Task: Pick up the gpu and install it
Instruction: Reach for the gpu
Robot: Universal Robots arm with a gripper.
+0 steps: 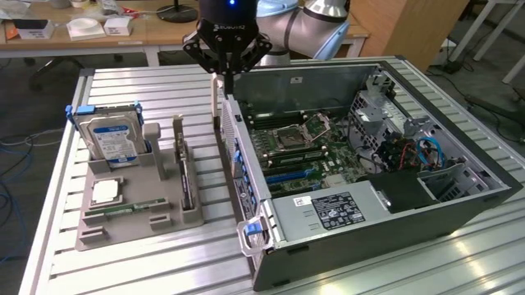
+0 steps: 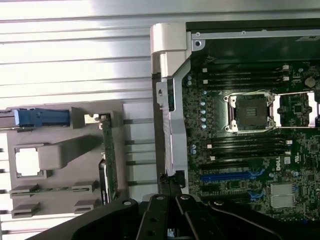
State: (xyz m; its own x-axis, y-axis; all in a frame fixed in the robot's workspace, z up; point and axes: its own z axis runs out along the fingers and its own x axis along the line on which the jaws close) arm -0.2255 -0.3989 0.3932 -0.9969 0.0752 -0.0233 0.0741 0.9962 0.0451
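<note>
The gpu stands on edge in the grey tray, untouched. The end effector hangs beside the case, clenched or released I cannot tell. I'd line up squarely over that thin edge.

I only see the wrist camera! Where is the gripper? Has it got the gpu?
Observer: No. The gripper hangs above the computer case's side wall. The gpu stands edge-on in the grey holder, apart from it.
Operator: What's the blue thing by the holder?
Observer: The top of a hard drive, standing upright, with a blue-and-white label on its face.
Operator: Anything in the case I can't see?
Observer: A silver power supply with a black label.
</note>
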